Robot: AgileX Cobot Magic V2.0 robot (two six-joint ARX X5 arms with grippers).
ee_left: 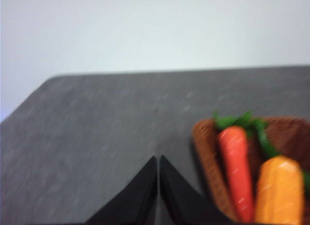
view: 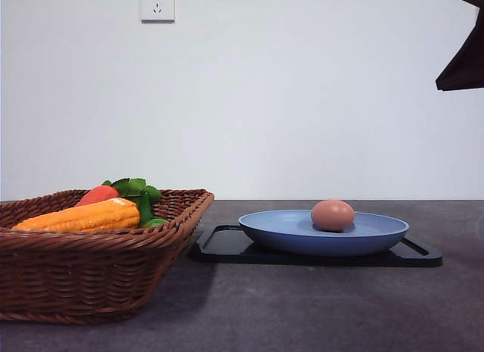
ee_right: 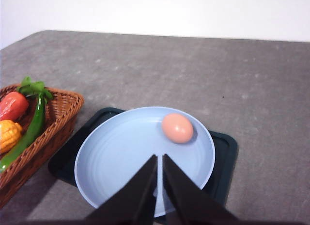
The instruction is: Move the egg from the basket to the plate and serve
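Egg (ee_right: 177,127) sits on plate (ee_right: 121,152), near its rim.
Smooth, light, fragile: I'd pinch its middle gently; my right gripper (ee_right: 160,159) hangs closed, empty.

The right gripper (ee_right: 160,159) is seen up in the air, to the right of the plate, its jaws drawn almost together with nothing between them. The egg (ee_right: 177,127) is found on the plate well below and away from the fingertips. The plate is carried by a black tray (ee_right: 224,159), with the basket (ee_right: 58,119) well off to one side.

No readable text, labels, brands or numbers on anything
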